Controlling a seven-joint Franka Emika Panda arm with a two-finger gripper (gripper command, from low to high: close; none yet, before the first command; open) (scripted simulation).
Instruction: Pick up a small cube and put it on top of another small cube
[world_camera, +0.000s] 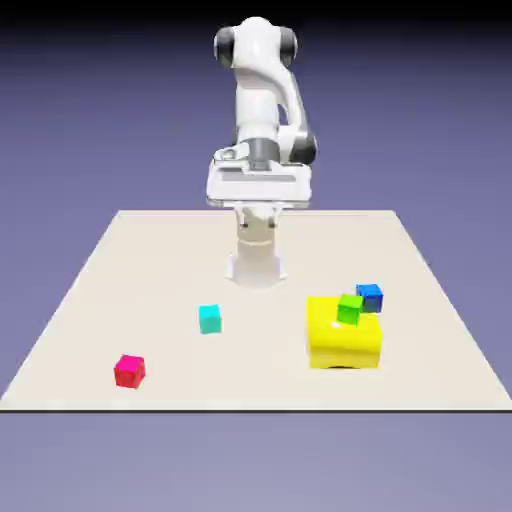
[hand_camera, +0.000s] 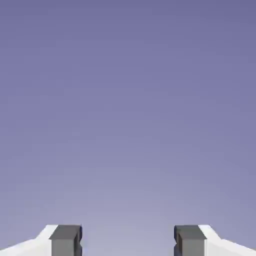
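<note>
The small red-pink cube (world_camera: 129, 371) lies near the table's front edge on the exterior view's left. A cyan cube (world_camera: 210, 319) sits further back, towards the middle. My gripper (world_camera: 259, 196) hangs high above the far side of the table, well away from both cubes. In the hand view my gripper (hand_camera: 127, 240) is open, its grey fingertips (hand_camera: 65, 239) stand wide apart with nothing between them, and only the blue-violet backdrop shows. No cube appears in the hand view.
A large yellow block (world_camera: 343, 338) stands on the exterior view's right, with a green cube (world_camera: 350, 309) on its top. A blue cube (world_camera: 369, 297) sits just behind it. The beige table (world_camera: 100, 300) ends close in front of the red-pink cube.
</note>
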